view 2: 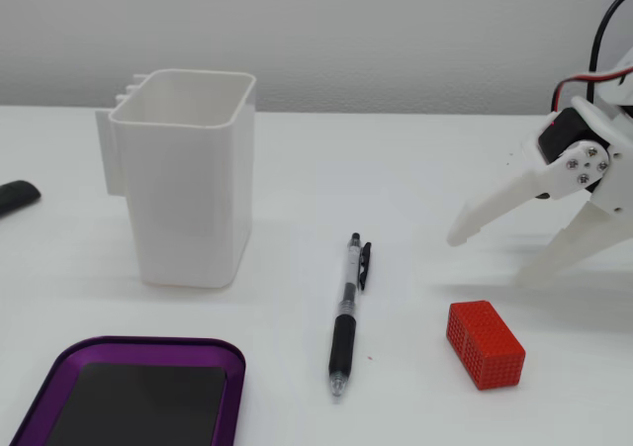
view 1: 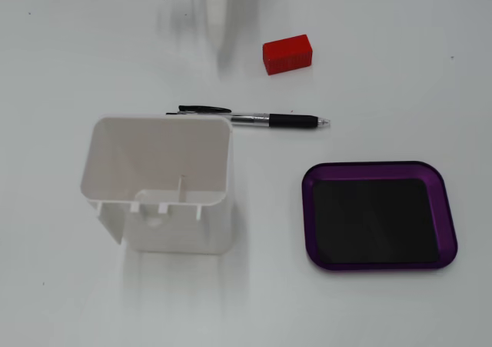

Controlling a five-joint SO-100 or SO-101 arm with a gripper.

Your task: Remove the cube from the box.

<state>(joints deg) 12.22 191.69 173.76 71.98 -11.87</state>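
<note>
Since the red cube (view 2: 485, 344) already lies on the bare table (view 2: 326, 189), well apart from the purple box (view 1: 377, 215), whose black floor is empty, I judge the removal itself done. The white bin (view 2: 185, 174) stands upright, the biggest thing I have on the table, and it is not involved. In the low fixed view my gripper (view 2: 495, 253) hangs near the table on the right, beside the cube but not touching it, its two white fingers spread wide with nothing between them. To finish cleanly I would lift straight away from the cube, keeping the lower finger from nudging it and steering clear of the pen (view 1: 270, 120) lying between the cube and the box. The arm is cut off at the right edge there, and from above I see only a blurred white finger and black cable at the top edge. A dark object at the left edge I cannot identify.
</note>
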